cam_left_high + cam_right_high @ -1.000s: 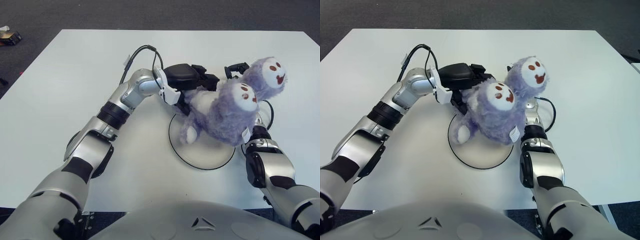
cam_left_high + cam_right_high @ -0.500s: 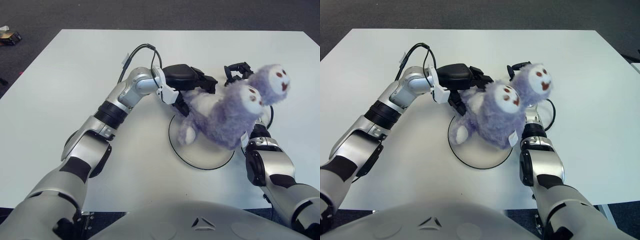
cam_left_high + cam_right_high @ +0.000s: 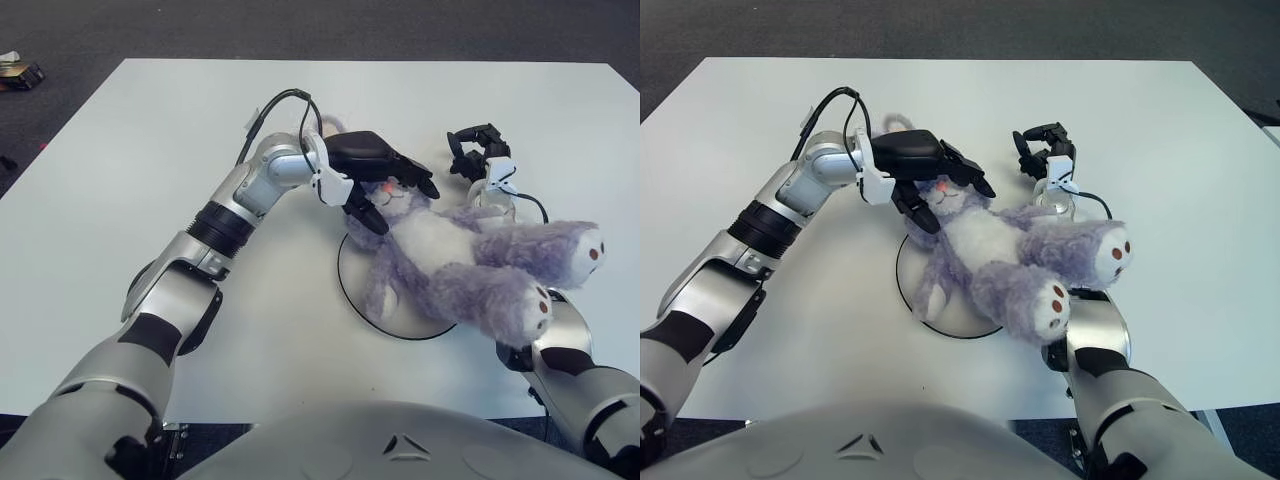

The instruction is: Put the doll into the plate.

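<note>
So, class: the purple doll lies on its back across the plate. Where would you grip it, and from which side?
Probably the head end, from the robot's left: the doll has its feet toward the right, overhanging the plate, and the left hand sits over its head. The right hand shows beyond it.

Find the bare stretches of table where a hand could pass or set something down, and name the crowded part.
Free: the table beyond and left of the left hand, and beyond the right hand. Crowded: the middle, where the doll sprawls over the plate between both arms.
</note>
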Controlling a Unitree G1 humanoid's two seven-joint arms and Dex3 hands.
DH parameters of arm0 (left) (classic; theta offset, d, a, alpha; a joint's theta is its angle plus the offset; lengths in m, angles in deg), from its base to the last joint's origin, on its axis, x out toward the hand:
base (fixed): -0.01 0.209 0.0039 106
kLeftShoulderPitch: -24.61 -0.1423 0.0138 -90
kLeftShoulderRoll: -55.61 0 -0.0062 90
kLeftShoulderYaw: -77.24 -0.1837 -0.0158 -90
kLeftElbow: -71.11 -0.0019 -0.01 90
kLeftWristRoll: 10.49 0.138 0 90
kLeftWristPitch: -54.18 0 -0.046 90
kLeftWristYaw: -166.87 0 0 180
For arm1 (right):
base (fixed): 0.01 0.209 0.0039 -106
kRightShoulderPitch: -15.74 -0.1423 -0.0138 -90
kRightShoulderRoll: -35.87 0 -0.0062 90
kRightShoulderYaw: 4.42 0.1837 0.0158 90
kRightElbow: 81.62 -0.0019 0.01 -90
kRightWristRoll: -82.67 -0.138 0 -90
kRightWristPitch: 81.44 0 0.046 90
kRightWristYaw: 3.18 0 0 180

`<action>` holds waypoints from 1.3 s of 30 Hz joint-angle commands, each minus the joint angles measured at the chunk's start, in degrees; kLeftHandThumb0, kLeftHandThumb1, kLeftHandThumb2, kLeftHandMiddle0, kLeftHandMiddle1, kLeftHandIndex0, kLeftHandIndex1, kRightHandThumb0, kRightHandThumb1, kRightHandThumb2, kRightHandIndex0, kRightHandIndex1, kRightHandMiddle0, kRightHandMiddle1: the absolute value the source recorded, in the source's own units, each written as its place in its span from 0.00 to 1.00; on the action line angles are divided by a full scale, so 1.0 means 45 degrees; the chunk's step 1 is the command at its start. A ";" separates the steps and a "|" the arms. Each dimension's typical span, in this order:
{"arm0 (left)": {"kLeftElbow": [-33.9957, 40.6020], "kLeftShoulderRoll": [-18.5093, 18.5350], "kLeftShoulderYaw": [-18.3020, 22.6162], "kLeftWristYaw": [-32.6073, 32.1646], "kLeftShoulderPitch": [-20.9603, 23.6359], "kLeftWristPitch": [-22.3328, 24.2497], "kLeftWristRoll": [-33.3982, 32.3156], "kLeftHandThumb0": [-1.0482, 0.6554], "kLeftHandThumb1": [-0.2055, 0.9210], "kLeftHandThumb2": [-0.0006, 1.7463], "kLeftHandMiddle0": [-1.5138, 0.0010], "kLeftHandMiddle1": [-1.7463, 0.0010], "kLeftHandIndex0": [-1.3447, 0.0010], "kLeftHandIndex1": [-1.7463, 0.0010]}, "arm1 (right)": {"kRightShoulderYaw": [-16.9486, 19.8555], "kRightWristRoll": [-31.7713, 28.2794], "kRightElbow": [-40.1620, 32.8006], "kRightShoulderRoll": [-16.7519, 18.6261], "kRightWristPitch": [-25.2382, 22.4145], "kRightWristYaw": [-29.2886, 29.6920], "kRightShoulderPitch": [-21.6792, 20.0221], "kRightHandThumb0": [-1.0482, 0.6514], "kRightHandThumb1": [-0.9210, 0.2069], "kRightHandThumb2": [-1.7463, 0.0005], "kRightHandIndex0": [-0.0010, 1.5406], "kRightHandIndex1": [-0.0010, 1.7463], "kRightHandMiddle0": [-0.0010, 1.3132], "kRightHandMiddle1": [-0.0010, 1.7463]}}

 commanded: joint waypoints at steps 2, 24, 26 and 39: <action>-0.0191 -0.0033 0.0019 0.0200 0.0152 -0.0208 -0.0319 0.14 1.00 0.35 0.44 0.96 0.54 0.91 | 0.0033 -0.0055 0.0718 0.0137 -0.0684 -0.0105 0.0786 0.40 0.00 0.84 0.53 1.00 0.35 0.84; -0.0593 -0.0191 0.0092 0.0690 0.0217 -0.0330 -0.1161 0.06 1.00 0.39 0.54 1.00 0.64 0.96 | -0.0008 0.0003 0.1131 0.0025 -0.0501 -0.0116 0.0612 0.40 0.00 0.84 0.51 1.00 0.36 0.84; -0.0594 -0.0111 0.0181 0.0841 0.0256 -0.0348 -0.1373 0.06 1.00 0.39 0.54 1.00 0.64 0.97 | 0.0119 -0.0131 0.1152 0.0086 -0.0663 -0.0016 0.0536 0.40 0.00 0.84 0.51 1.00 0.36 0.84; -0.1162 0.0103 0.1987 -0.0450 0.0190 0.0949 -0.1790 0.03 1.00 0.44 0.61 0.99 0.73 1.00 | 0.0221 -0.0307 0.0436 0.0117 -0.0647 -0.0391 0.1032 0.40 0.00 0.84 0.45 0.98 0.35 0.85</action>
